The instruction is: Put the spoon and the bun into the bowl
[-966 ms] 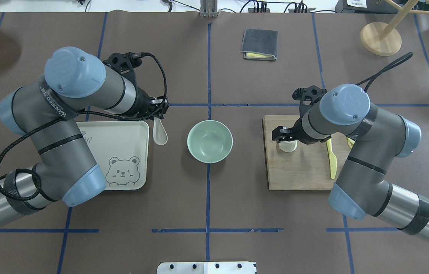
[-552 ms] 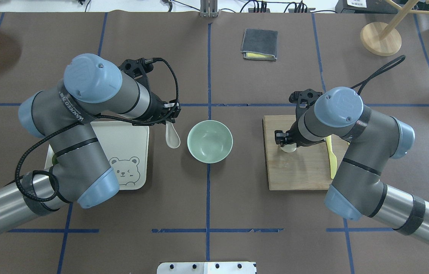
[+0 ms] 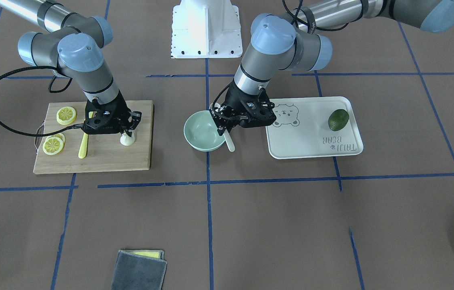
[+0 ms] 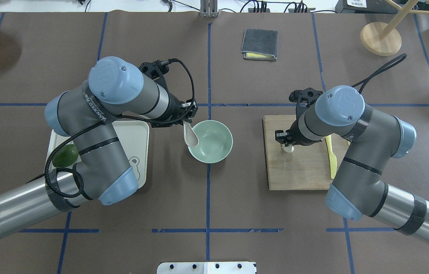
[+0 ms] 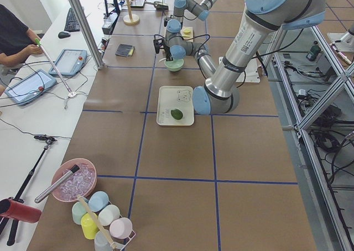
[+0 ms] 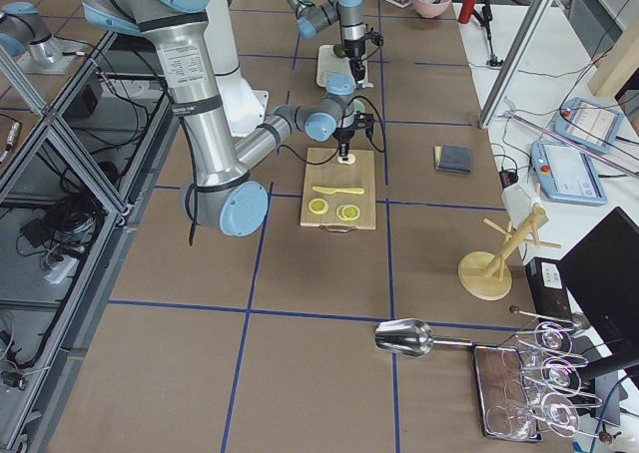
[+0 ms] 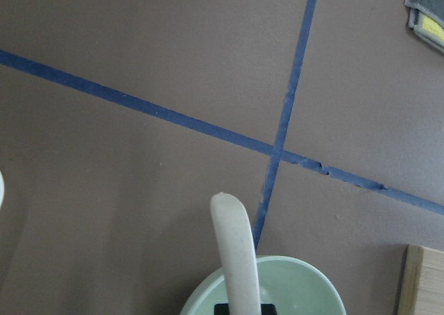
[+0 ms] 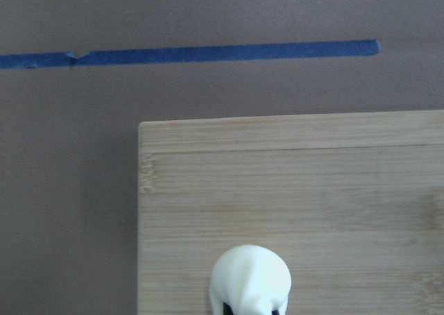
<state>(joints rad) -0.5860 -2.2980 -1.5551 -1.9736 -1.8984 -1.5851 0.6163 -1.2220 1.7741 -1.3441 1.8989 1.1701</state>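
Nearest the robot on its left side, the bear-printed tray (image 4: 140, 131) carried a dark avocado (image 4: 65, 155), with the left arm reaching over it toward the middle. Just beyond, the left gripper (image 4: 187, 118) had its jaws pinched on the handle of the spoon (image 4: 190, 136), which hung scoop-end down at the tray-side rim of the bowl (image 4: 229, 141). From overhead the scoop overlapped that rim, while from across the table it looked just outside it, so the spoon was probably above the edge rather than inside. The step in hand seemed to be the drop. It would go best if the spoon were carried on toward the bowl's centre, lowered until the scoop was well under the rim, and only then released, since letting go over the edge could clip the light bowl or send the spoon onto the table. On the robot's right, the right gripper (image 3: 127, 135) had its jaws pressed against the sides of the bun (image 3: 127, 140) on the cutting board (image 4: 298, 171); whether the bun was off the wood could not be told. It should lift straight up, clear of the yellow knife (image 4: 331, 160) and the lemon slices (image 3: 66, 114). Farthest off lay a folded grey cloth (image 4: 259, 44).
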